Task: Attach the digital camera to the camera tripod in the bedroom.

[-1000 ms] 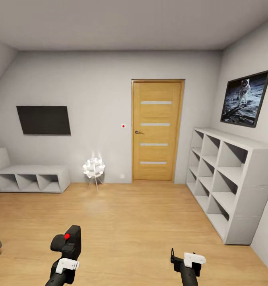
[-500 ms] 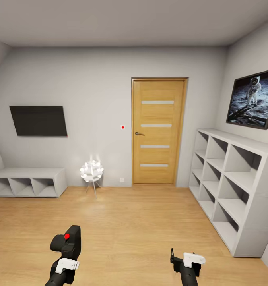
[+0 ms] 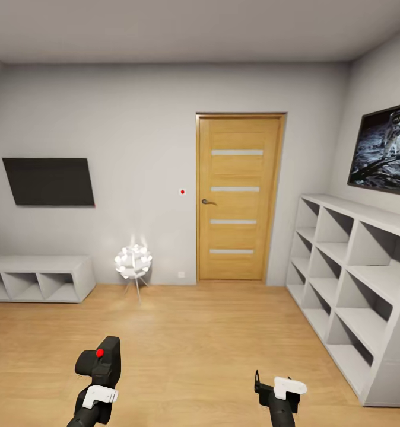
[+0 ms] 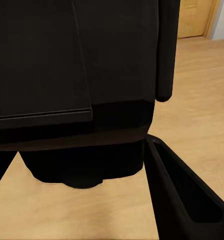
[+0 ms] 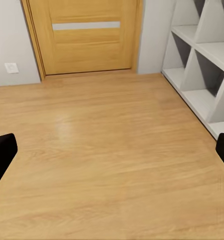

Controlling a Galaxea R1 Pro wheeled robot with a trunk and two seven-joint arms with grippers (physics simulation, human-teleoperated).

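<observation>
My left gripper (image 3: 99, 379) is shut on the digital camera (image 3: 103, 359), a small black box with a round red button on top, held low at the left of the head view. In the left wrist view the camera's black body (image 4: 72, 75) sits close in front, with one finger (image 4: 184, 200) beside it. My right gripper (image 3: 271, 386) hangs open and holds nothing; its two fingertips (image 5: 2, 155) stand far apart over the light wood bedroom floor (image 5: 112, 150). The camera tripod is out of view.
A shut wooden door (image 3: 235, 196) stands straight ahead in the pale grey wall. A tall white cube shelf (image 3: 354, 279) lines the right wall, and a low white shelf (image 3: 40, 279) sits at the left. A small white lamp (image 3: 133, 263) stands near the door.
The whole head view has shifted: door and shelves look nearer, the wall screen slid left and the moon picture right. Both grippers hold the same pose, the camera still held.
</observation>
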